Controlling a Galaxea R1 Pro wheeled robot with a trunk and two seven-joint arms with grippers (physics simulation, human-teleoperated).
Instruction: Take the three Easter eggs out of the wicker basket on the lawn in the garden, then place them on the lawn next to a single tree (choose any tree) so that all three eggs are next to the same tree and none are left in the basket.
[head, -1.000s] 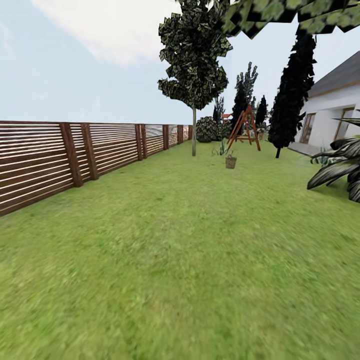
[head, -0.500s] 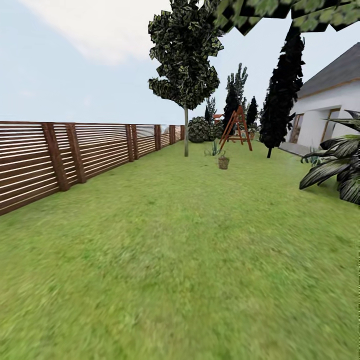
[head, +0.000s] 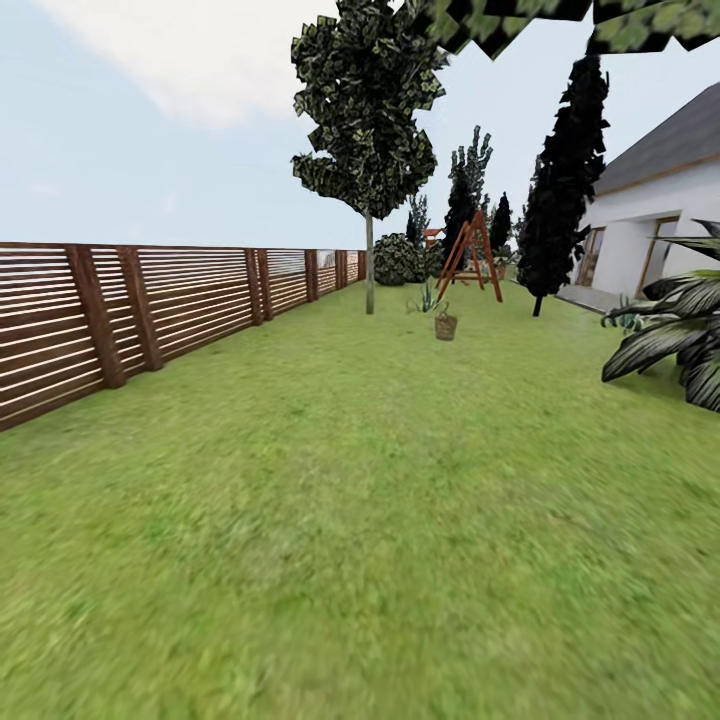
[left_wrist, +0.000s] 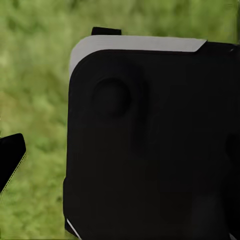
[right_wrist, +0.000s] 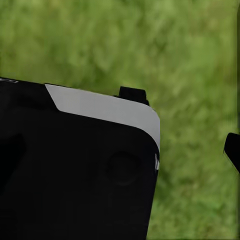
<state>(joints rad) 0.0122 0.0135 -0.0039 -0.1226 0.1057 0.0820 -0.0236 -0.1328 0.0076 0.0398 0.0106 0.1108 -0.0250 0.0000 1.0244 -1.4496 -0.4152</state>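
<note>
The lawn (head: 360, 520) is seen in the head view as a wide, flat expanse of mottled green grass that takes up the lower half of the view. The wicker basket (head: 446, 326) is located far off at about 1 o'clock, standing upright on the grass; its contents cannot be made out at this range. The tree (head: 369, 262), with a slim bare trunk and a dark crown, is positioned beyond the basket at about 12 o'clock, near the far end of the wooden fence (head: 150, 310). A swing frame (head: 470, 255) and a white house (head: 650, 230) are seen at 1 to 2 o'clock. A striped plant (head: 675, 340) is located at 2 o'clock. In both wrist views a black housing is shown over grass. The state of the fingers of either arm cannot be told.
</note>
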